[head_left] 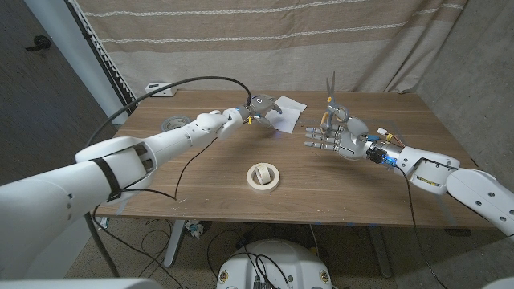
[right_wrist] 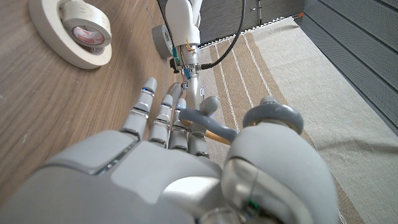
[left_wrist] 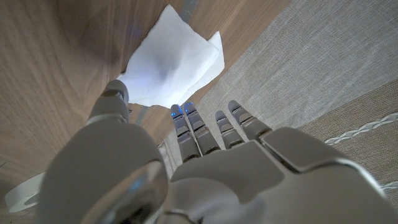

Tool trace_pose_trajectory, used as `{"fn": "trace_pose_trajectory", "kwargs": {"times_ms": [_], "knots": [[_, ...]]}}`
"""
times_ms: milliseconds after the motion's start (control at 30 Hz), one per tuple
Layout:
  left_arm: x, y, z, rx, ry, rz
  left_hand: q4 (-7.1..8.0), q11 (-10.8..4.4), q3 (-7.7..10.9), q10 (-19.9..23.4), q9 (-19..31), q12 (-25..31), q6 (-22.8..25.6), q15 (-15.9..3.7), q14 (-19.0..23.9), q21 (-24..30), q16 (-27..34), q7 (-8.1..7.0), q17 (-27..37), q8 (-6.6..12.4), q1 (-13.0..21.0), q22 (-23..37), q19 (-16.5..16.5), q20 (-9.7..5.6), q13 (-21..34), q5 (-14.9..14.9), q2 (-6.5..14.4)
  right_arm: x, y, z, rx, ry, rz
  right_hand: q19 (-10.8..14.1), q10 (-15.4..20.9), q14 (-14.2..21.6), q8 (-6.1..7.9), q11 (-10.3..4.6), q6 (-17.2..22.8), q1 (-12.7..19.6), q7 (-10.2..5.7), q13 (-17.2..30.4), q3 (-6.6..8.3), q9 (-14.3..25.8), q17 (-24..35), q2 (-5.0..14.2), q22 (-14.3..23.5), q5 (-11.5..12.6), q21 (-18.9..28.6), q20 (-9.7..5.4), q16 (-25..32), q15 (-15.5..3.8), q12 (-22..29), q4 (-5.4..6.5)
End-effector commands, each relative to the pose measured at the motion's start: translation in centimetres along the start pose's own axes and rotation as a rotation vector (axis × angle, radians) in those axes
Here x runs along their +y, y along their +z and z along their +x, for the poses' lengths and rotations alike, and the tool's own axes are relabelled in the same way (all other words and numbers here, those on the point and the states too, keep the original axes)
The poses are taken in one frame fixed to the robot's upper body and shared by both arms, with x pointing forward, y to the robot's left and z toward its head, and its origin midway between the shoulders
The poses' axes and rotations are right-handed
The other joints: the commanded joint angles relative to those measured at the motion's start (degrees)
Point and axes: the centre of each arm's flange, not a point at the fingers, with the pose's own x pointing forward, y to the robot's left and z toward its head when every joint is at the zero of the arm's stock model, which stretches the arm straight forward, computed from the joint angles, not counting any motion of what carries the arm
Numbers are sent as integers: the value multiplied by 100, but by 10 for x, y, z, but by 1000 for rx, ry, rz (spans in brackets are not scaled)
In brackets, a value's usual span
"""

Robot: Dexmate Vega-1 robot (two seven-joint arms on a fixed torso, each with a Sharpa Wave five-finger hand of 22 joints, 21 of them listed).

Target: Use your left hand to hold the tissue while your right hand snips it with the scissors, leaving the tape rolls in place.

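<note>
1. While the head view looks down over the wooden bench [head_left: 241, 193], the left robot hand [head_left: 259, 107] sits at the far middle with its fingers right at the near corner of the white tissue [head_left: 287, 114], which lies flat on the bench. Can't tell from here if it's actually pinching it. The right robot hand [head_left: 337, 136] is lifted over the right side, fingers stretched out, the grey handles of the scissors [head_left: 331, 100] by the thumb, blades pointing up. A cream tape roll [head_left: 263, 177] lies near the front middle, and a grey tape roll [head_left: 175, 124] lies back left.

2. From the left wrist view, the left robot hand [left_wrist: 186, 162] has its fingers stretched out and slightly apart, thumb tip touching the edge of the tissue [left_wrist: 174, 62]. Whether it grips it, can't tell.

3. From the right wrist view, the right robot hand [right_wrist: 180, 162] holds the scissors [right_wrist: 205, 121] by the loops, thumb through one. The cream tape roll [right_wrist: 71, 31] and the grey tape roll [right_wrist: 160, 40] lie on the bench, with the left arm [right_wrist: 183, 25] beyond.
</note>
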Motion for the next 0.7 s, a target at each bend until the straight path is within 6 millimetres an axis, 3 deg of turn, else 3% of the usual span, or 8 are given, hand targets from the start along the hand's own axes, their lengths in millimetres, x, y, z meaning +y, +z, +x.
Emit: {"fn": "trace_pose_trajectory", "kwargs": {"times_ms": [33, 167, 400, 433, 533, 700], "knots": [[-3, 6, 7, -13, -26, -12, 21, 86, -11, -60, 5, -31, 12, -787, -39, 17, -17, 5, 5, -41, -15, 8, 25, -32, 10, 39, 59, 1, 3, 0, 2, -2, -9, 57, 19, 46, 32, 26, -7, 16, -2, 14, -36, 31, 24, 71, 8, -8, -16, 19, -2, -8, -4, 5], [-5, 6, 10, -16, -36, -21, 18, 411, -20, -62, 3, -20, 3, -677, -58, 20, -17, 4, -4, -69, -16, 5, 38, -35, -8, 34, 64, 1, 4, 0, 2, -5, -12, 67, 23, 50, 20, 35, 9, 21, -6, 15, -42, -2, 24, 79, 9, -7, -33, 19, -1, -7, -5, 3], [-8, 8, 14, -21, -48, -35, 16, 288, -24, -219, -3, -69, -44, -691, -155, 18, -43, 13, -7, -106, -12, 4, 37, -44, -21, 29, 74, 2, 5, -1, 3, -8, -13, 77, 27, 51, 31, 36, 10, 30, -5, 15, -49, 3, 24, 87, 9, -6, -55, 19, -2, -6, -6, -1], [-8, 8, 14, -21, -53, -42, 23, 285, -21, -217, -4, -64, -48, -691, -157, 18, -39, 68, -6, -110, -18, 4, 36, -46, -23, 27, 90, 1, 5, -1, 2, -8, -12, 79, 31, 52, 33, 32, 12, 30, -3, 15, -52, 3, 24, 87, 10, -6, -59, 19, -2, -8, -5, -1], [-11, 9, 16, -25, -67, -56, 109, 220, 14, -244, -7, -52, -191, -705, -195, 17, -24, 558, 0, -173, -95, 10, 17, -62, -36, 3, 269, 2, 5, -2, 2, -7, -13, 84, 20, 49, 45, 27, 16, 36, 8, 15, -58, 12, 23, 92, 10, -4, -77, 19, -4, -11, -11, -3], [-11, 10, 17, -26, -76, -56, 127, 165, 31, -248, -9, -46, -348, -712, -218, 11, -24, 614, -1, -225, -109, 10, -4, -79, -39, -10, 333, 2, 5, -1, 5, -8, -13, 91, 28, 54, 41, 24, 13, 36, 2, 15, -65, 2, 23, 97, 11, -4, -91, 19, -3, -13, -10, -2]]}}
